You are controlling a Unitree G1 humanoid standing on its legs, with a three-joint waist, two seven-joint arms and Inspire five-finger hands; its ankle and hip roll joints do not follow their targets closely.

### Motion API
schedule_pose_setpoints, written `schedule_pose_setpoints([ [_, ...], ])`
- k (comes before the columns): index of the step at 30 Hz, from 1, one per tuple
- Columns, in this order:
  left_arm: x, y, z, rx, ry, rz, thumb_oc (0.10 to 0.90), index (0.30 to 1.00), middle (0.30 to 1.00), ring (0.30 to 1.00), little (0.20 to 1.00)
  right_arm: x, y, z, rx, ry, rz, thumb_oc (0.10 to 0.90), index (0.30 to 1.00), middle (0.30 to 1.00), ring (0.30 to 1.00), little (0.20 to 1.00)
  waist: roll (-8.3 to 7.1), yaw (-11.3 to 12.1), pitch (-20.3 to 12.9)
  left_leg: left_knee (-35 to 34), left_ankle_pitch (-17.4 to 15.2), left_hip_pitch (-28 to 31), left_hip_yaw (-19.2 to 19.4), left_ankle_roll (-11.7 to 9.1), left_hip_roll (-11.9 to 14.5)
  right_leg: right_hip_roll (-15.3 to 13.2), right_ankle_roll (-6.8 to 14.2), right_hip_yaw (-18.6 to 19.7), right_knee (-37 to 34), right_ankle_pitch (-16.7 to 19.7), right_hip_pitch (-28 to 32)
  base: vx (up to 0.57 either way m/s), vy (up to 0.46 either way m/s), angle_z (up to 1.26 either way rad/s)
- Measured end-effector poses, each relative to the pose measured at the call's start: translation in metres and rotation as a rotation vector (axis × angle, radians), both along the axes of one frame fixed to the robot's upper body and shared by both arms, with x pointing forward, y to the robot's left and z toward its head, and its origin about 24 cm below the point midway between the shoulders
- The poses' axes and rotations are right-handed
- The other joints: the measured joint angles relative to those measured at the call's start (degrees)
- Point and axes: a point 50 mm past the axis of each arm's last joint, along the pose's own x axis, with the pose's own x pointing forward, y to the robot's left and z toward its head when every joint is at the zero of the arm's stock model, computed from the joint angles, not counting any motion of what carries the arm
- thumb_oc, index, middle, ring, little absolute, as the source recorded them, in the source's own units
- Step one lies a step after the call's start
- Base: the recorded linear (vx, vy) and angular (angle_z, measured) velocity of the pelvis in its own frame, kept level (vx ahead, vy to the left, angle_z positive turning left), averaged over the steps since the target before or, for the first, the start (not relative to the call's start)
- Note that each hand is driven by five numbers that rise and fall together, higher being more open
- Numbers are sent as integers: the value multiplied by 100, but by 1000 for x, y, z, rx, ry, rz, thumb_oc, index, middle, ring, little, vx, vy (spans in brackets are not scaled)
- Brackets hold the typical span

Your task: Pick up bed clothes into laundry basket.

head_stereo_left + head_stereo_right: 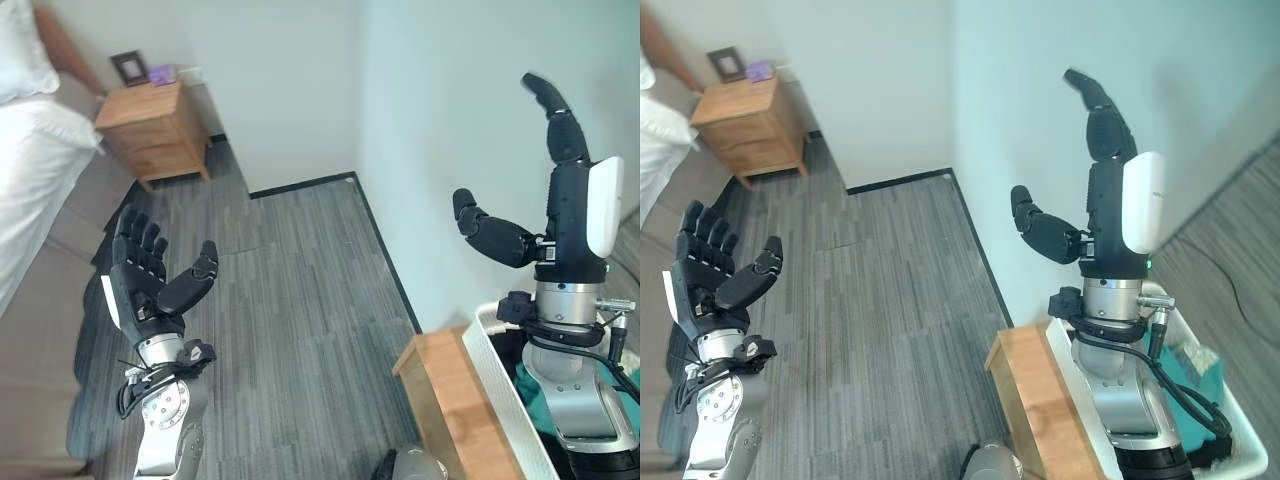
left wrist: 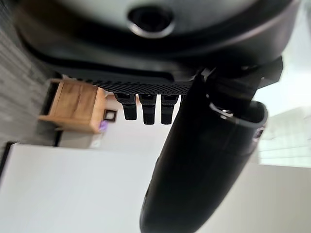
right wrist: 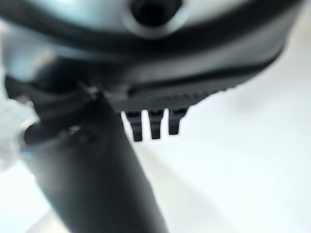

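My left hand is raised over the grey plank floor at the lower left, open, with straight fingers and nothing in it. My right hand is raised in front of the white wall at the right, also open and holding nothing. A white laundry basket stands at the lower right behind my right arm, with teal and dark cloth inside. The bed with white bedding lies at the far left edge.
A wooden nightstand with a small picture frame stands in the back corner. A wooden surface sits beside the basket. A white wall corner juts into the room. A brown bed base runs along the left.
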Motion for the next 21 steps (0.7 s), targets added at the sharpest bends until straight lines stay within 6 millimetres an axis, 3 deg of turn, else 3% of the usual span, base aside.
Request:
schedule_pose_setpoints([
  [1,-3,2,-3,0,20,-11,800,900,900,900,900,3,0,-6,35,31,-1,800,900,900,900,900,-120,60,-36,-79,21,7,5,29,-22,-19,-4,-99,12,-24,57,-132,217,72],
  [3,-3,2,-11,-4,54,-19,800,900,900,900,900,6,0,-9,39,57,6,800,900,900,900,900,-183,141,-8,-149,-11,-151,-60,4,-149,-192,143,-135,134,-59,135,-128,162,81],
  [4,2,-2,-17,-18,78,-40,800,900,900,900,900,7,-2,-15,50,88,2,800,900,900,900,900,-191,-17,41,-119,-69,-249,-358,26,-230,-336,198,309,464,-68,79,-84,89,157],
  [5,4,-8,-26,-37,125,-80,800,900,900,900,900,6,-5,-26,69,150,-1,800,900,900,900,900,-202,-128,41,-199,-66,-358,-722,54,-375,-426,231,1241,674,-53,102,-11,73,173],
  [6,7,-12,-27,-31,132,-111,800,900,900,900,900,6,-6,-32,76,181,-5,800,900,900,900,900,-225,-181,31,-229,-53,-355,-902,73,-435,-399,382,1760,797,-77,28,9,56,183],
  [7,4,-17,-32,-16,156,-150,800,900,900,900,900,8,-1,-42,85,238,22,800,900,900,900,900,-198,-80,40,-352,21,-459,-1294,-29,-538,-266,891,2670,524,-406,70,39,87,164],
  [8,4,-17,-31,-5,159,-161,800,900,900,900,900,9,5,-48,99,264,46,800,900,900,900,900,-256,-65,42,-364,77,-771,-1680,-11,-594,104,978,3351,-240,-517,307,1,58,240],
  [9,12,-21,-29,3,149,-189,800,900,900,900,900,8,4,-53,120,286,39,800,900,900,900,900,-358,-225,74,-224,203,-1231,-2465,-15,-836,595,958,4307,-917,-761,766,50,29,323],
  [10,21,-32,-32,-24,160,-225,800,900,900,900,900,7,-4,-57,124,309,7,800,900,900,900,900,-232,-441,149,-249,325,-1423,-3018,177,-941,837,675,4554,-1248,-693,1149,23,-6,308],
  [11,18,-31,-34,-47,169,-219,800,900,900,900,900,15,-1,-58,112,334,20,800,900,900,900,900,-164,-299,180,-550,327,-1405,-3073,260,-999,820,709,4504,-1222,-717,1161,75,-36,220],
  [13,15,-24,-37,-68,185,-193,800,900,900,900,900,20,7,-58,134,349,54,800,900,900,900,900,-123,62,363,-680,520,-1318,-3013,761,-1078,754,776,4339,-1096,-761,1223,7,-155,89],
  [14,9,-16,-41,-74,206,-160,800,900,900,900,900,24,18,-58,133,362,103,800,900,900,900,900,-152,267,387,-671,748,-1227,-2947,599,-1135,704,865,4265,-1106,-828,1396,-18,-178,53],
  [16,5,-11,-43,-87,215,-133,800,900,900,900,900,28,29,-57,130,362,146,800,900,900,900,900,-113,362,415,-686,850,-1182,-2986,551,-1178,731,928,3985,-733,-886,1441,30,-148,84],
  [17,1,-8,-43,-85,216,-123,800,900,900,900,900,32,37,-54,129,350,176,800,900,900,900,900,-86,482,418,-703,841,-1189,-3064,538,-1099,746,947,4082,-793,-1145,1364,-6,-148,89],
  [18,-2,-3,-41,-78,211,-106,800,900,900,900,900,36,46,-47,121,326,214,800,900,900,900,900,-143,624,417,-766,840,-1212,-3123,488,-1175,740,828,4174,-1239,-916,1351,-101,-110,84],
  [21,-8,-4,-44,-92,221,-106,800,900,900,900,900,40,53,-37,107,286,254,800,900,900,900,900,-31,803,452,-840,963,-1439,-3323,330,-1307,811,805,3587,-1871,-634,1755,-129,-19,96],
])
